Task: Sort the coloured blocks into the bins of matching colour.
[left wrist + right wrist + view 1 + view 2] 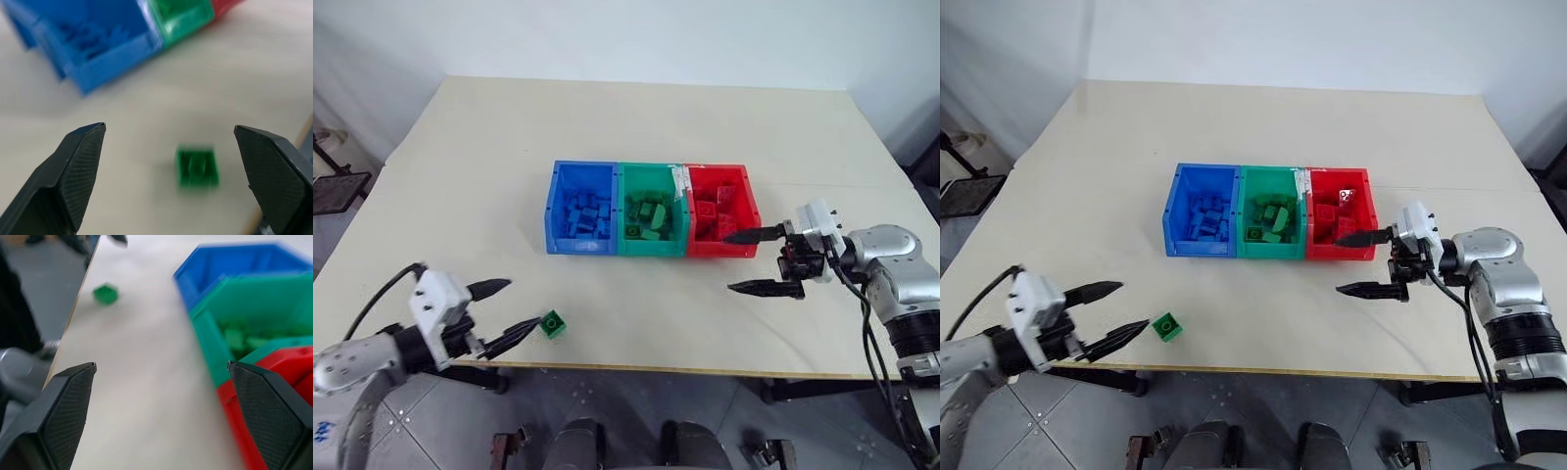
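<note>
The three joined bins stood in a row near the middle of the table (460,176) — the blue bin (552,208) at 9 o'clock of the green bin (620,211), the red bin (751,211) at its 3 o'clock. Each bin held blocks of its own colour. One green block (552,324) lay alone on the table close to the near edge, at about 7 o'clock from the bins and well apart from them. The left gripper (505,311) was just beside this block, its jaws wide apart and holding nothing. The right gripper (748,261) hung at 5 o'clock of the red bin — its jaws were also wide apart and empty.
</note>
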`<state>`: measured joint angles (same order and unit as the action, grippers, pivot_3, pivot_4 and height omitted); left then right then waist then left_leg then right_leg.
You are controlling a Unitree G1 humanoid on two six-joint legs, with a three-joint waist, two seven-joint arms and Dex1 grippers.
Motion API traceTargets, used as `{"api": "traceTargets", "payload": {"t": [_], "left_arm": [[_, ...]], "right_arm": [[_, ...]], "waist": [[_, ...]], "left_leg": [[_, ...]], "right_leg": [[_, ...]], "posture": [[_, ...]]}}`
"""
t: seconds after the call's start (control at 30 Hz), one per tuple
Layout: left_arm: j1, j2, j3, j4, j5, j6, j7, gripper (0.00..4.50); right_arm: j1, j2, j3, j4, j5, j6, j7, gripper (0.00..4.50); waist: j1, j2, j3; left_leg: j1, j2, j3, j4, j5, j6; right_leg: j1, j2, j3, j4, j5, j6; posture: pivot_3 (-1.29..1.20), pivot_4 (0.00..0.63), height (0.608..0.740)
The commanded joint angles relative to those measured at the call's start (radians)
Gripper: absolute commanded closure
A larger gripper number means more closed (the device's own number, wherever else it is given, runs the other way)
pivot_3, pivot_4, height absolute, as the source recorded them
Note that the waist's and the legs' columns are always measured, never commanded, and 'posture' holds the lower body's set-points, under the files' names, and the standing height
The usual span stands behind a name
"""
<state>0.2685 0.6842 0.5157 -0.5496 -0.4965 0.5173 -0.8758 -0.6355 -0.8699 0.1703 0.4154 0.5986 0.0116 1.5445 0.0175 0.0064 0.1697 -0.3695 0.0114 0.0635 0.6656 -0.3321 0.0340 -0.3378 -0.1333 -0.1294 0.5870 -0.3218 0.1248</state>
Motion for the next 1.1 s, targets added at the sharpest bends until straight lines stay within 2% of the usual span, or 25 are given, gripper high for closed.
{"api": "traceTargets", "payload": {"t": [0.03, 0.2, 0.37, 0.73, 1.1], "left_arm": [[0.089, 0.011, 0.093, 0.046, -0.025, -0.062, -0.074, 0.03], [0.195, 0.021, 0.147, 0.094, -0.025, -0.110, -0.141, 0.03], [0.166, 0.024, 0.126, 0.116, -0.025, -0.139, -0.126, 0.03], [-0.056, 0.003, -0.195, 0.158, 0.073, -0.146, -0.033, 0.03], [-0.119, -0.036, -0.370, 0.245, 0.172, -0.171, 0.044, 0.03]], "right_arm": [[-0.031, -0.050, 0.061, 0.023, 0.046, -0.072, 0.070, 0.00], [-0.062, -0.069, 0.122, 0.067, 0.062, -0.115, 0.070, 0.00], [-0.076, -0.066, 0.144, 0.081, 0.078, -0.129, 0.070, 0.00], [-0.060, -0.046, 0.116, 0.073, 0.062, -0.122, 0.070, 0.00], [-0.005, -0.050, 0.037, 0.027, 0.039, -0.088, 0.070, 0.00]], "waist": [[-0.003, 0.000, 0.000], [-0.016, 0.000, 0.000], [-0.020, 0.000, 0.000], [-0.022, 0.001, 0.000], [-0.019, 0.001, 0.000]], "left_leg": [[0.000, 0.000, 0.000, 0.000, 0.000, 0.000], [0.000, 0.002, 0.000, 0.000, -0.001, -0.001], [0.000, 0.002, 0.000, -0.001, -0.001, -0.002], [0.000, 0.002, 0.000, -0.001, -0.002, -0.002], [0.001, 0.002, 0.001, -0.001, -0.002, -0.002]], "right_leg": [[0.000, 0.000, 0.000, 0.000, 0.000, 0.000], [-0.001, 0.000, 0.000, 0.000, -0.001, -0.001], [-0.002, -0.001, 0.000, 0.001, -0.001, -0.002], [-0.002, -0.002, 0.000, 0.003, -0.001, -0.002], [-0.002, -0.001, 0.000, 0.003, -0.001, -0.002]], "posture": [[0.00, 0.150, 0.740], [0.00, 0.150, 0.740], [0.00, 0.150, 0.740], [0.00, 0.150, 0.740], [0.00, 0.150, 0.740]]}}
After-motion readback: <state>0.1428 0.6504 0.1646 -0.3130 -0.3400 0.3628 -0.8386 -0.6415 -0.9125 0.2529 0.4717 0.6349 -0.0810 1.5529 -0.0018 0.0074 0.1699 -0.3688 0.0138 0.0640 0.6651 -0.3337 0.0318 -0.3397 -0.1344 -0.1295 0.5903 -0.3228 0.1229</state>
